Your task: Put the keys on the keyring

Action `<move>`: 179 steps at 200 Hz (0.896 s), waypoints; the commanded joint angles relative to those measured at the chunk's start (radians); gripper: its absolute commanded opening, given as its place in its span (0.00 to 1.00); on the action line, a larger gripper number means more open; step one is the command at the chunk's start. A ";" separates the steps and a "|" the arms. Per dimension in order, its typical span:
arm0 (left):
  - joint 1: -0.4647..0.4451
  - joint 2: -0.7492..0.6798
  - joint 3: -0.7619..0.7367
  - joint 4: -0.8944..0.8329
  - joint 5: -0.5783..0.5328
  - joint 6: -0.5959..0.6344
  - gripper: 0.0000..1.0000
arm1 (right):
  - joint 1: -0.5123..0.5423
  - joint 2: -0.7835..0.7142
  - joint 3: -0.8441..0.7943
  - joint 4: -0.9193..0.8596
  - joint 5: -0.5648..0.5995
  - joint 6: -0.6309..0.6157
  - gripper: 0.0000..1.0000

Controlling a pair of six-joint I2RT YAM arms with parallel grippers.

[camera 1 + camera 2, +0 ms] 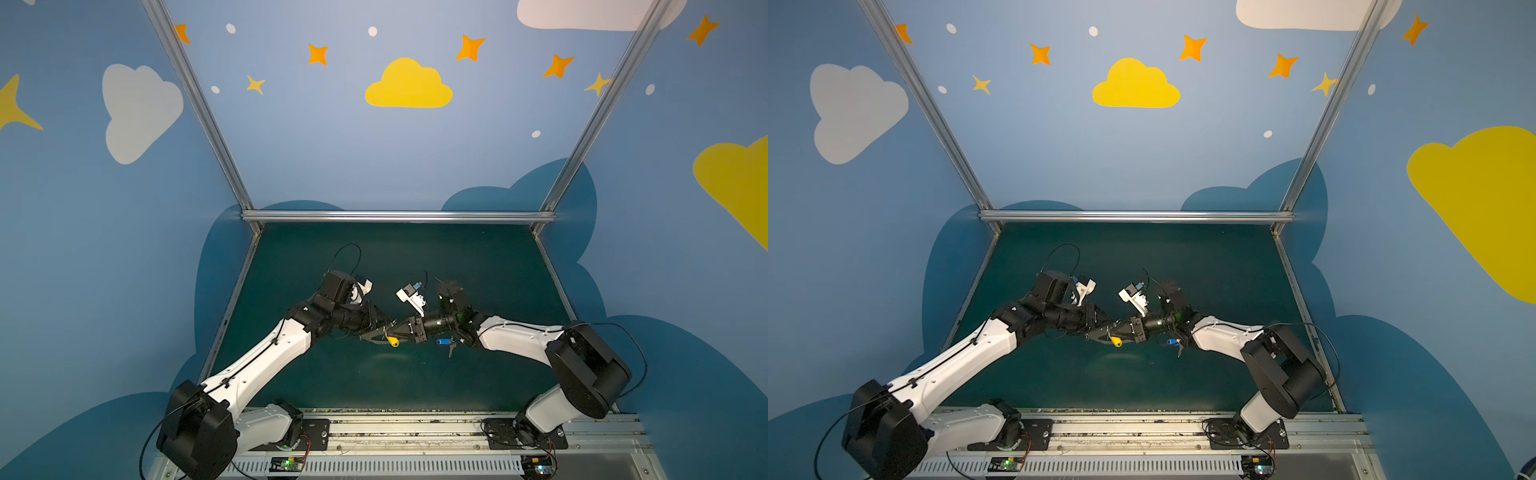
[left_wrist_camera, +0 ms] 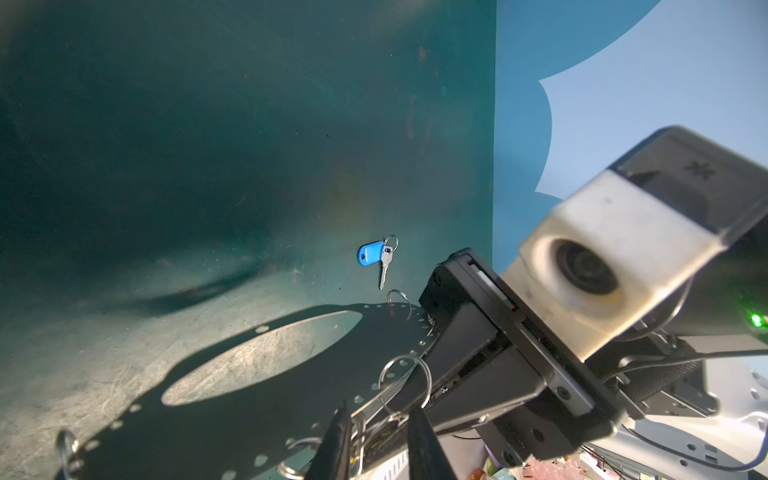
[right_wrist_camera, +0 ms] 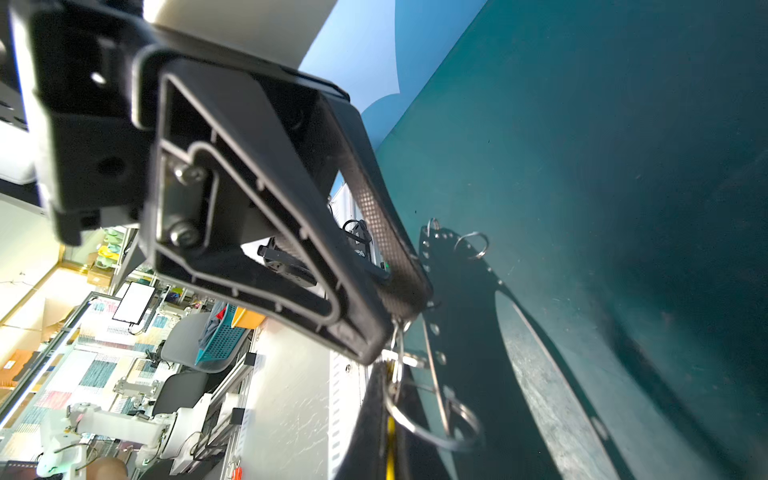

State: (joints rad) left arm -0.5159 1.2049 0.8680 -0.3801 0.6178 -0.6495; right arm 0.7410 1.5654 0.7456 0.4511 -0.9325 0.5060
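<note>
In both top views the keyring [image 1: 372, 336] [image 1: 1096, 334], a dark flat plate with an oval hole, hangs above the green mat between my two grippers. My left gripper [image 1: 390, 326] [image 2: 380, 415] is shut on the keyring [image 2: 249, 424] at its rim, where a split ring [image 2: 405, 374] sits. My right gripper [image 1: 398, 329] [image 3: 390, 399] faces it tip to tip, shut on the yellow tag [image 3: 390, 440] [image 1: 392, 341] of one key. That key's blade is hidden. The blue-tagged key [image 1: 444, 341] [image 2: 371, 252] lies on the mat under the right forearm.
The green mat [image 1: 395, 257] is walled on three sides by blue panels and aluminium posts. A metal rail [image 1: 415, 428] with both arm bases runs along the front edge. The right arm's wrist camera [image 2: 582, 266] sits close beside the left gripper.
</note>
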 commanded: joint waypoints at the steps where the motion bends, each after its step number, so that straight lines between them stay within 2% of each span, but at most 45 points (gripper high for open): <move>1: 0.002 0.001 -0.006 -0.014 -0.039 0.023 0.33 | -0.009 -0.051 0.004 0.038 -0.006 -0.009 0.00; 21: 0.002 0.002 -0.016 0.032 -0.033 0.005 0.29 | -0.009 -0.057 0.011 0.003 -0.005 -0.031 0.00; 86: 0.001 0.008 -0.056 0.215 0.146 -0.023 0.23 | -0.012 -0.077 0.012 -0.010 -0.001 -0.037 0.00; 122: 0.002 -0.014 -0.067 0.195 0.162 -0.012 0.22 | -0.027 -0.074 0.005 0.033 0.004 -0.003 0.00; 179: 0.003 -0.055 -0.093 0.207 0.170 -0.020 0.15 | -0.037 -0.074 -0.002 0.055 0.001 0.021 0.00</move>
State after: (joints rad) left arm -0.5060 1.1759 0.7898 -0.1761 0.7250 -0.6670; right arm 0.7216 1.5196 0.7456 0.4484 -0.9569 0.5175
